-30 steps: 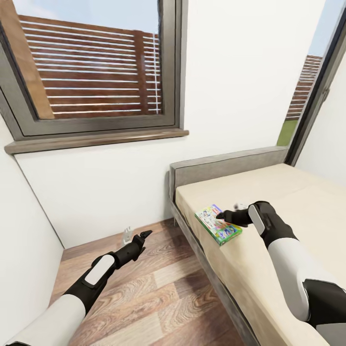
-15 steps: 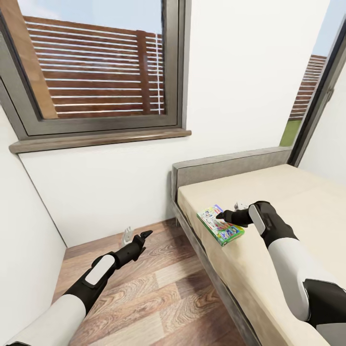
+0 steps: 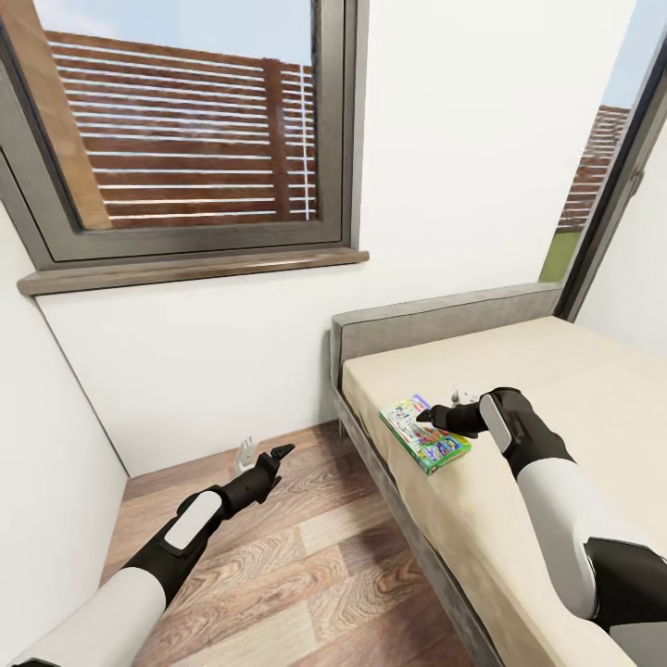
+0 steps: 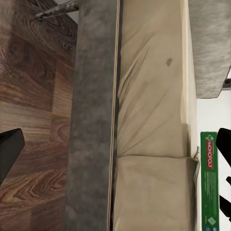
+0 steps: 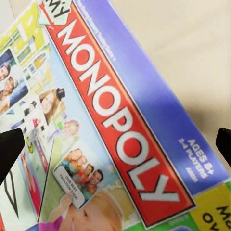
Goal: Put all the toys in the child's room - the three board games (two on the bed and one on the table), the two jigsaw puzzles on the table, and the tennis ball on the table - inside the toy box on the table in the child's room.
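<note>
A "MONOPOLY" board game [image 3: 424, 434] lies flat on the bed [image 3: 574, 389], near the mattress's left edge and short of the headboard. My right gripper [image 3: 428, 416] hovers just over its far half, open. In the right wrist view the printed lid [image 5: 110, 125] is very close, with the right gripper [image 5: 115, 144] spread to both sides of it. My left gripper [image 3: 278, 454] hangs open over the wooden floor, left of the bed. The left wrist view looks along the bed frame [image 4: 94, 115] and catches the game's green edge [image 4: 209, 183].
A white wall with a large window [image 3: 185, 130] stands straight ahead. A second window [image 3: 602, 176] is at the right behind the grey headboard [image 3: 435, 320]. A small white part of my left gripper shows in front of the wall. Wooden floor [image 3: 306, 565] runs left of the bed.
The whole picture slid slightly to the right a second ago, so the camera moved. Both arms and the game have held still since.
</note>
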Controlling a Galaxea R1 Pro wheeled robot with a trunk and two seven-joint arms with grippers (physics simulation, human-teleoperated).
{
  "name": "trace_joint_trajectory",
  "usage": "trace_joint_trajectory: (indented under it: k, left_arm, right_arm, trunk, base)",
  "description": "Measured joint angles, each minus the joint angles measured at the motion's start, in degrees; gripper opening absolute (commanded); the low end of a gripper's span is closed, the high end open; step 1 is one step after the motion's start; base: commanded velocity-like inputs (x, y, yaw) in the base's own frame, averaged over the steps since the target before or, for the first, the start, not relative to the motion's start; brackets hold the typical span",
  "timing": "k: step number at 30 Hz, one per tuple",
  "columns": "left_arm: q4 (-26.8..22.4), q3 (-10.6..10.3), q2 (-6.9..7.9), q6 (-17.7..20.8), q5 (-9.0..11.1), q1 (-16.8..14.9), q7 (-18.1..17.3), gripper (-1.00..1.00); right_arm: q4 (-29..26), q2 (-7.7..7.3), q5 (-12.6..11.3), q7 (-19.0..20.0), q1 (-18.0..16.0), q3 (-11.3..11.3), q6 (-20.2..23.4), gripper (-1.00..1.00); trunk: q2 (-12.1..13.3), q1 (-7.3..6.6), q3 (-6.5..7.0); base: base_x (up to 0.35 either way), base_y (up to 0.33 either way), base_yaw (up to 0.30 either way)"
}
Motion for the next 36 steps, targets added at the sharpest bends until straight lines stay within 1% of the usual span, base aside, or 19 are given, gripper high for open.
trace_joint_trajectory:
  k: [6,11,18,32,36]
  left_arm:
    - [0.0,0.0,-0.05,0.0,0.0,0.0,0.0,1.00]
    - [0.0,0.0,-0.06,0.0,0.0,0.0,0.1,1.00]
    - [0.0,0.0,-0.07,0.0,0.0,0.0,0.0,1.00]
    - [0.0,0.0,-0.16,-0.1,0.0,0.0,0.1,1.00]
    - [0.0,0.0,-0.18,-0.1,-0.5,0.0,0.1,1.00]
  right_arm:
    - [0.0,-0.03,0.0,0.0,0.0,0.0,0.0,1.00]
    - [0.0,-0.02,0.4,0.0,0.0,0.0,0.0,1.00]
    - [0.0,-0.03,0.3,0.0,0.0,0.0,0.0,1.00]
    - [0.0,-0.08,0.0,0.0,0.0,-0.1,0.0,1.00]
    - [0.0,-0.08,-0.1,0.0,0.0,-0.1,0.0,1.00]
  trunk:
    - [0.0,0.00,0.00]
    - [0.0,0.00,0.00]
    - [0.0,0.00,0.00]
    - [0.0,0.00,0.00]
    - [0.0,0.00,0.00]
  base:
    - [0.000,0.000,0.021]
    - [0.000,0.000,0.121]
    - [0.000,0.000,0.085]
    - [0.000,0.000,0.019]
    - [0.000,0.000,0.004]
